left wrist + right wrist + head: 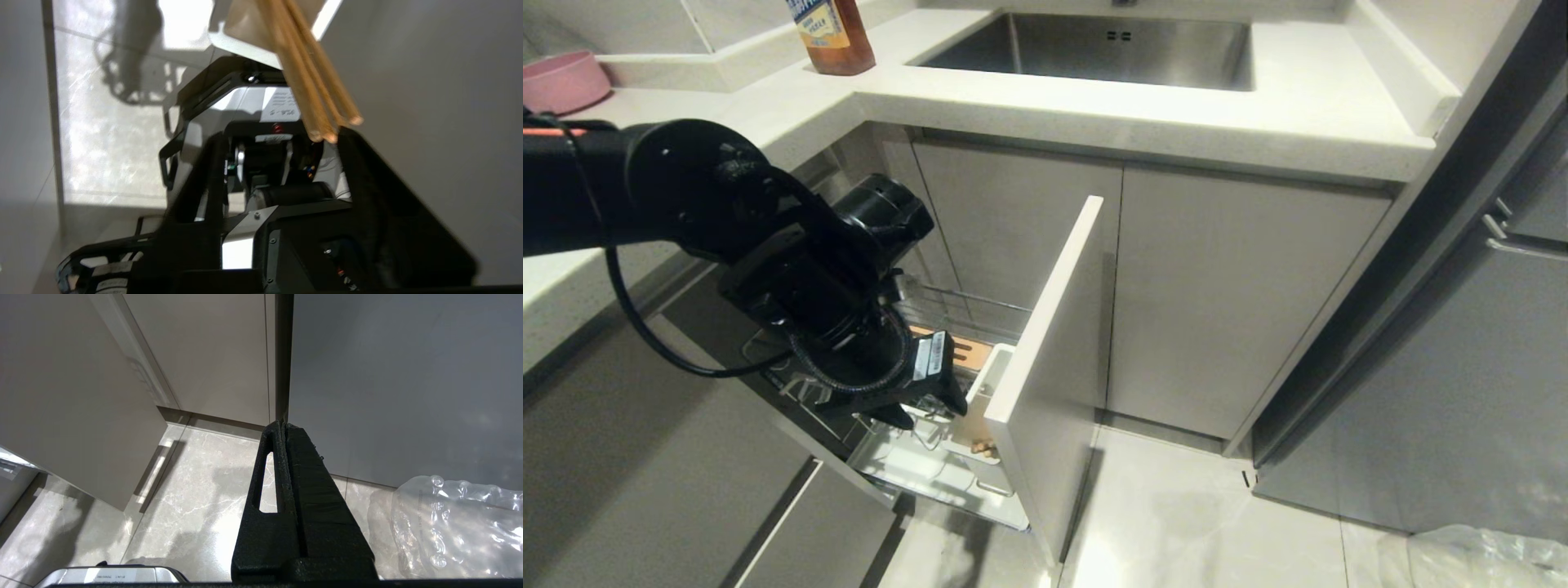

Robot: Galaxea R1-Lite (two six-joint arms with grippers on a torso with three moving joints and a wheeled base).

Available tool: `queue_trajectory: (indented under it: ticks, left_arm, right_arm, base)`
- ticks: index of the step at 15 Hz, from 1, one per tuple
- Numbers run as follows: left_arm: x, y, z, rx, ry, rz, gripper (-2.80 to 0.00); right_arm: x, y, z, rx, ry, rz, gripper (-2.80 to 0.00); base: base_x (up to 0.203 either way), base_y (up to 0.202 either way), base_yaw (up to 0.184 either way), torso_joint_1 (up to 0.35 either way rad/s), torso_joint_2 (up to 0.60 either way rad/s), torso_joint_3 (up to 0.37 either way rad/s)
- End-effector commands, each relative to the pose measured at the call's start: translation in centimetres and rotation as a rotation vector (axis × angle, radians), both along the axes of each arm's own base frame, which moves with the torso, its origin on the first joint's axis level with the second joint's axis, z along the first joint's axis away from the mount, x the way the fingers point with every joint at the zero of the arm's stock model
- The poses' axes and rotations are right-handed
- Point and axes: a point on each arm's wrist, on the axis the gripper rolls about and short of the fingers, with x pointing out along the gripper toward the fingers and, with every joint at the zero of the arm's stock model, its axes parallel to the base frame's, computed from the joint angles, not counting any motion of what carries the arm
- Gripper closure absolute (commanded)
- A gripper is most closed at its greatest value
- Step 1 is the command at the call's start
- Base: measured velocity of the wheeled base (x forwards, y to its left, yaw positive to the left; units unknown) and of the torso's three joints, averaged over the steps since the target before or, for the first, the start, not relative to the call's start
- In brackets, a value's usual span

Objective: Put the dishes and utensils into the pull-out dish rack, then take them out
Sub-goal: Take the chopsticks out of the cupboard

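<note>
The left arm [711,204] fills the near side of the head view, reaching down into the pulled-out rack [947,465] under the counter [1143,114]. Its left gripper [929,411] hangs just above the white cup [985,392] at the rack's front corner, beside the grey drawer front [1054,367]. The fingers stand parted. In the left wrist view the chopsticks [310,73] lean side by side out of the cup [241,36], their upper ends close beside one dark finger [367,175]; they seem to stand free of the grip, though the blur there makes contact hard to rule out. In the head view only their ends [983,447] show, low in the cup. An orange wooden strip [968,349] lies just behind the gripper, and chrome wire [964,302] runs along the rack's back. The plate, bowl and spoon cannot be made out in the rack.

The right gripper [286,428] hangs parked near the floor [196,498], fingers pressed together and holding nothing, with crumpled clear plastic [449,522] beside it. On the counter stand a sink [1094,49], an amber bottle [833,33] and a pink bowl [560,82].
</note>
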Motion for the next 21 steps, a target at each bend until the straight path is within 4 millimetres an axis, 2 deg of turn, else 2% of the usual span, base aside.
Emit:
queue_trajectory:
  ticks: [1, 5, 11, 21]
  left_arm:
    - [0.8, -0.4, -1.4, 0.029, 0.052, 0.002, -2.8]
    - [1.0, -0.5, -2.9, 0.102, 0.143, -0.063, -2.8]
    - [1.5, -0.9, -3.7, 0.112, 0.163, -0.064, -2.8]
    - [0.7, 0.0, -1.6, 0.126, 0.08, -0.033, -2.8]
  right_arm:
    - [0.0, 0.0, 0.0, 0.0, 0.001, 0.0, 0.0]
    - [0.0, 0.0, 0.0, 0.0, 0.001, 0.0, 0.0]
    - [0.0, 0.0, 0.0, 0.0, 0.001, 0.0, 0.0]
    - [0.0, 0.0, 0.0, 0.0, 0.001, 0.0, 0.0]
  base:
    - [0.0, 0.0, 0.0, 0.0, 0.0, 0.0]
    - [0.0, 0.0, 0.0, 0.0, 0.0, 0.0]
    - [0.0, 0.0, 0.0, 0.0, 0.0, 0.0]
    - [0.0, 0.0, 0.0, 0.0, 0.0, 0.0]
